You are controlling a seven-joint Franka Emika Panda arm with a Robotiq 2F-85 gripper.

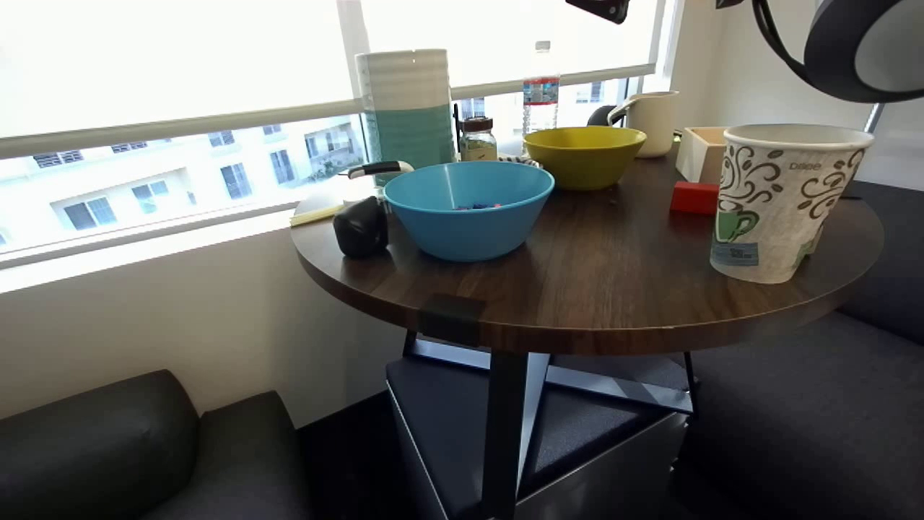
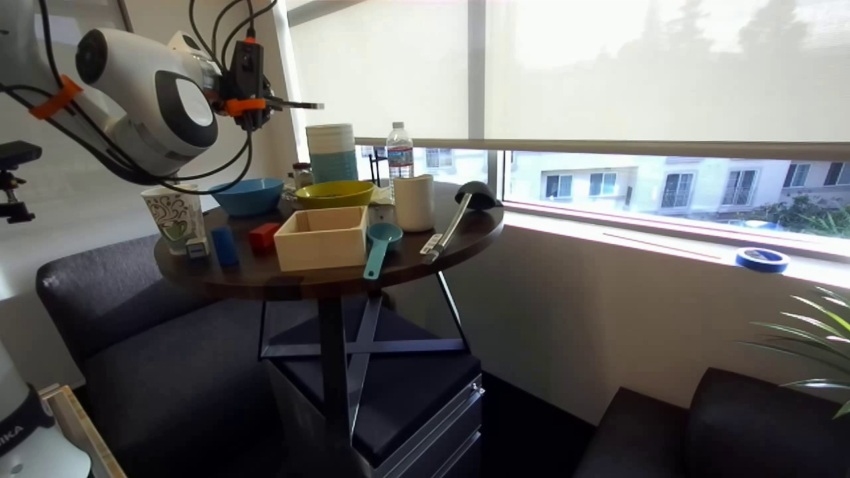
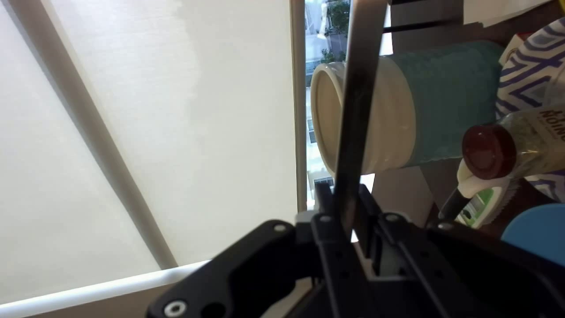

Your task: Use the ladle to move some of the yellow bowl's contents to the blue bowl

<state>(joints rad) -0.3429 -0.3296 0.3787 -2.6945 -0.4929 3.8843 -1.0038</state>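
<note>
My gripper (image 3: 344,190) is shut on a long, flat metal strip (image 3: 362,88), which runs up out of the wrist view. The strip's far end is out of view there. In an exterior view, my gripper (image 2: 281,103) is high above the table's far side, with the strip (image 2: 307,105) sticking out to the right. The turquoise-blue bowl (image 1: 469,227) stands near the table edge with some small dark and red bits inside; it also shows in an exterior view (image 2: 249,198) and the wrist view (image 3: 538,232). The mustard-yellow bowl (image 1: 585,160) stands beside it, with dark contents in an exterior view (image 2: 332,194).
A tall cream-and-teal vase (image 3: 454,101) and a red-lidded jar (image 3: 490,152) stand near the window. A water bottle (image 2: 399,156), white pitcher (image 2: 414,202), wooden box (image 2: 319,239), teal scoop (image 2: 377,255) and patterned paper cup (image 1: 787,206) stand or lie on the round table (image 1: 613,267).
</note>
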